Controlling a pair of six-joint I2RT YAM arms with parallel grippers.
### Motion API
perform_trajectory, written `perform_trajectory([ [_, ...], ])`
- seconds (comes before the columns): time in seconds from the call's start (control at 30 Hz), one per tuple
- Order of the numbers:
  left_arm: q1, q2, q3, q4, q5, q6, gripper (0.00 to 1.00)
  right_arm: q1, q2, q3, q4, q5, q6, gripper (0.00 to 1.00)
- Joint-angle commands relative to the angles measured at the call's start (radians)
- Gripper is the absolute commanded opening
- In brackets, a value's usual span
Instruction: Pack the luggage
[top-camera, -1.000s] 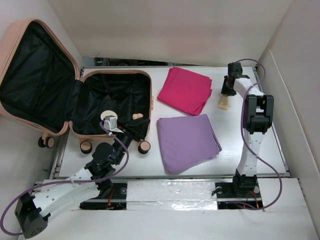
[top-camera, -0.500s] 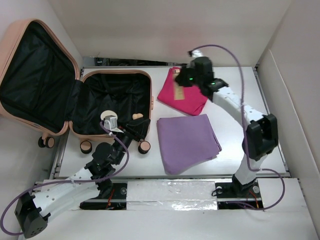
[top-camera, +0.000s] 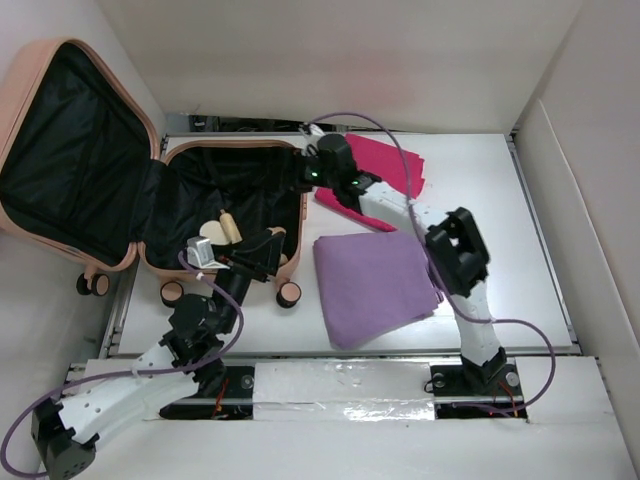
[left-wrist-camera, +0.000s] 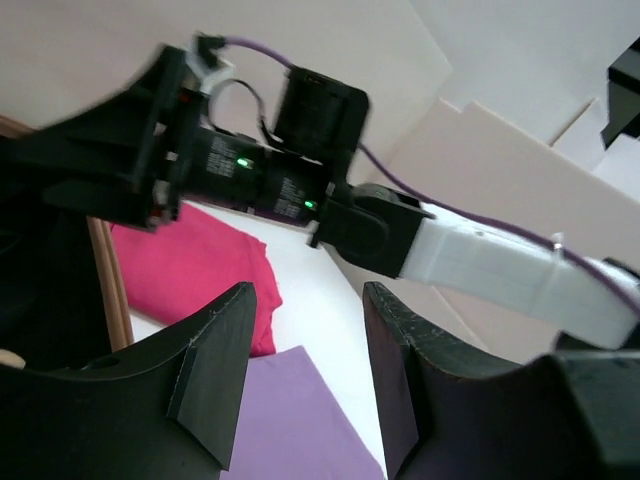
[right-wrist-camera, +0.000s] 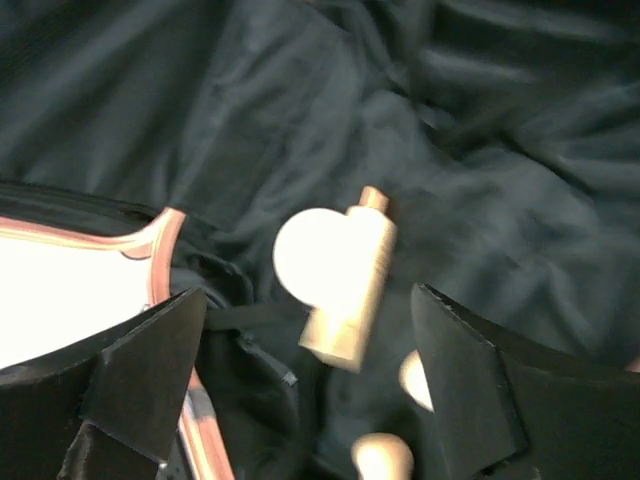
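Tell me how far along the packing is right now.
Done: the suitcase lies open, and a cream bottle rests inside it beside a few small pale items. In hand: nothing. The right gripper is open above the bottle, and the left gripper is open by the suitcase's near edge. Left: the magenta cloth and purple cloth lie on the table, then closing.

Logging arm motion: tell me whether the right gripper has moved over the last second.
Yes. The right gripper swung left, from the table's far right side, across the pink cloth, to above the open luggage.
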Motion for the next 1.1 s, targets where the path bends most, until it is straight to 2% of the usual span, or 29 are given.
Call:
perform_trajectory([
  [0.0,0.005,0.071,0.031,0.024,-0.003,0.025,0.43,-0.115,-0.238,-0.239,0.178,-0.004,0.036,0.84],
  [0.03,0.005,0.089,0.043,0.007,0.006,0.022,0.41,-0.138,-0.29,-0.319,0.211,0.005,0.01,0.78],
  [0.07,0.005,0.109,0.052,0.012,0.017,0.022,0.38,-0.162,-0.344,-0.404,0.224,0.02,-0.001,0.51],
  [0.1,0.005,0.149,0.058,0.02,0.043,0.022,0.34,-0.218,-0.451,-0.487,0.232,0.051,-0.011,0.36],
  [0.13,0.005,0.169,0.06,0.042,0.052,0.022,0.3,-0.246,-0.503,-0.654,0.244,0.06,-0.025,0.25],
  [0.17,0.005,0.192,0.064,0.044,0.062,0.019,0.19,-0.278,-0.552,-0.734,0.259,0.073,-0.036,0.08],
  [0.2,0.005,0.236,0.083,0.043,0.084,0.017,0.13,-0.309,-0.599,-0.81,0.259,0.108,-0.047,0.0],
  [0.23,0.005,0.258,0.092,0.04,0.1,0.019,0.08,-0.368,-0.679,-0.94,0.256,0.126,-0.066,0.0],
  [0.27,0.005,0.28,0.101,0.04,0.117,0.022,0.0,-0.401,-0.715,-0.999,0.247,0.137,-0.076,0.0],
  [0.37,0.005,0.373,0.124,0.081,0.151,0.025,0.0,-0.505,-0.807,-1.165,0.238,0.172,-0.094,0.01],
  [0.43,0.005,0.451,0.156,0.075,0.163,0.025,0.0,-0.557,-0.814,-1.196,0.236,0.189,-0.116,0.16],
  [0.47,-0.017,0.477,0.17,0.072,0.16,0.028,0.0,-0.611,-0.794,-1.192,0.229,0.176,-0.122,0.28],
  [0.53,-0.055,0.563,0.231,0.055,0.096,0.054,0.0,-0.654,-0.779,-1.178,0.193,0.071,-0.12,0.34],
  [0.57,-0.086,0.633,0.311,0.026,0.032,0.057,0.0,-0.663,-0.789,-1.199,0.221,0.05,-0.108,0.37],
  [0.63,-0.097,0.713,0.409,-0.097,-0.003,0.045,0.0,-0.663,-0.818,-1.224,0.264,0.051,-0.087,0.43],
  [0.67,-0.097,0.758,0.464,-0.144,-0.02,0.028,0.02,-0.663,-0.837,-1.227,0.261,0.053,-0.09,0.46],
  [0.73,-0.097,0.887,0.598,-0.228,-0.017,0.001,0.22,-0.653,-0.921,-1.242,0.241,0.06,-0.088,0.46],
  [0.77,-0.097,0.933,0.641,-0.253,-0.015,-0.013,0.44,-0.644,-0.962,-1.257,0.238,0.065,-0.084,0.47],
  [0.83,-0.084,1.065,0.78,-0.365,-0.029,-0.059,0.56,-0.633,-1.102,-1.3,0.233,0.065,-0.079,0.47],
  [0.93,-0.063,1.221,0.948,-0.498,-0.038,-0.185,0.57,-0.613,-1.287,-1.314,0.169,0.056,-0.109,0.42],
  [1.07,-0.028,1.366,1.114,-0.644,-0.084,-0.374,0.5,-0.613,-1.519,-1.305,0.029,0.1,-0.156,0.42],
])
